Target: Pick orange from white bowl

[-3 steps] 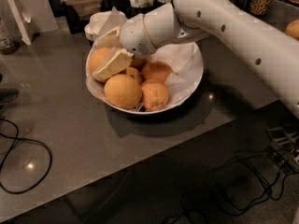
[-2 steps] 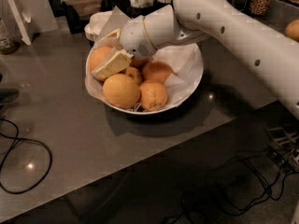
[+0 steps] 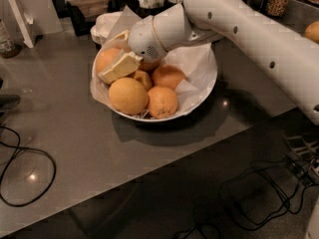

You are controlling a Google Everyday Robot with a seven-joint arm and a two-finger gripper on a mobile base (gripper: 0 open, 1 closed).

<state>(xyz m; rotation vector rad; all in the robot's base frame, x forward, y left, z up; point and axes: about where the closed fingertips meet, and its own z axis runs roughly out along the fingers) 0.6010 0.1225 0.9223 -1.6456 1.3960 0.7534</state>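
Note:
The white bowl (image 3: 202, 91), lined with crumpled white paper, stands on the grey table and holds several oranges. My gripper (image 3: 110, 55) reaches down into its back left side. Its two cream fingers (image 3: 119, 66) sit on either side of a large smooth orange (image 3: 103, 61). The orange still rests in the bowl against the paper. Another large orange (image 3: 128, 95) lies just in front of it, with smaller ones (image 3: 162, 102) to the right. My white arm (image 3: 239, 24) comes in from the upper right and hides the back of the bowl.
A stack of white dishes (image 3: 105, 25) stands right behind the bowl. A bottle (image 3: 6, 40) and a white card (image 3: 20, 19) are at the far left. A black cable (image 3: 25, 176) loops over the table's left front. Another orange fruit (image 3: 312, 31) lies at the far right.

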